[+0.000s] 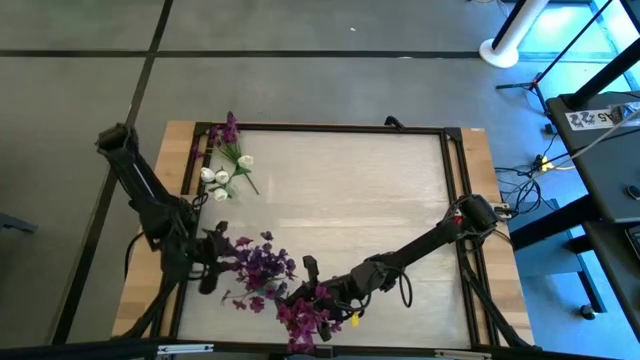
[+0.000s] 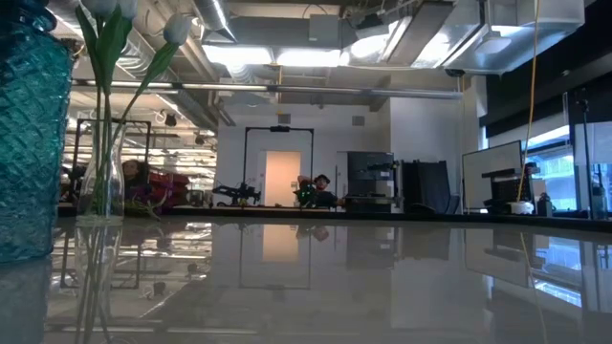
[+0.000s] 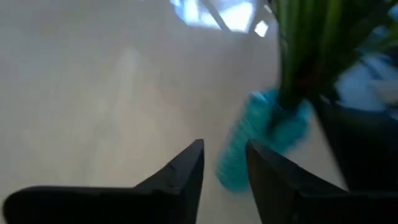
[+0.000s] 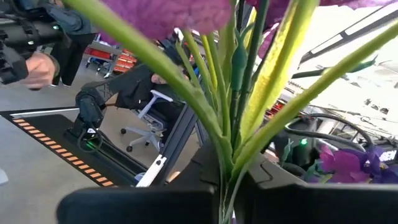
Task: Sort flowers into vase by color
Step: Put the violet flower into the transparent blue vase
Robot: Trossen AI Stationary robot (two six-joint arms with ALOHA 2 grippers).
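Purple flowers (image 1: 262, 266) stand bunched in a teal vase (image 3: 261, 134), which also shows in the low view as the teal vase (image 2: 29, 143). My left gripper (image 1: 213, 268) is beside that bunch on its left; in its own view my left gripper (image 3: 224, 155) is open and short of the vase. My right gripper (image 1: 318, 296) is shut on a purple flower sprig (image 1: 305, 318) near the table's near edge. White flowers (image 1: 225, 178) stand in a clear glass vase (image 2: 100, 182) at the far left. One more purple sprig (image 1: 228, 130) shows beyond them. My right gripper holds the purple flower sprig by its green stems (image 4: 227, 158), which run down into the narrow slot between the two fingers. The stems fan out past the fingers and carry purple blossoms (image 4: 186, 12). Whether any part of the sprig rests on the table does not show.
The table's middle and right (image 1: 370, 200) are bare pale board inside a black frame (image 1: 450, 170). The two vases stand on the left side. Cables and equipment (image 1: 590, 110) lie off the right edge. A person's hand (image 4: 37, 65) and an office chair (image 4: 149, 115) show in the room.
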